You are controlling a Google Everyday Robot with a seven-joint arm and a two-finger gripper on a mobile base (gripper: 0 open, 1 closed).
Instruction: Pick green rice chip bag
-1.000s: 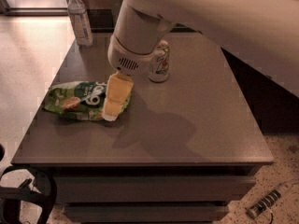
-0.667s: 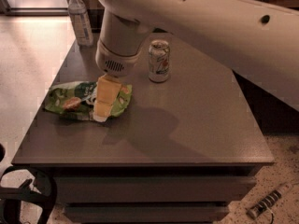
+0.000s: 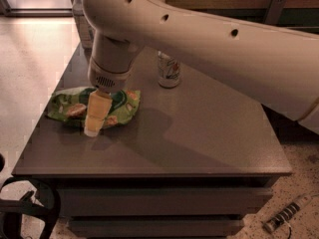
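Observation:
The green rice chip bag (image 3: 67, 108) lies flat on the left part of the grey table (image 3: 199, 133), light green with a dark band and pictures of orange chips. My gripper (image 3: 93, 128) hangs from the big white arm straight over the middle of the bag, its yellowish tip reaching down to the bag's front edge. The gripper covers the bag's centre.
A green and white can (image 3: 169, 71) stands upright behind the bag, to the right. A clear water bottle (image 3: 82, 19) stands at the table's back left corner. The table's left edge is close to the bag. A power strip (image 3: 286, 215) lies on the floor at right.
The arm has swung left, so the gripper has gone from the bag's right end to over its middle. The bag and can have not moved.

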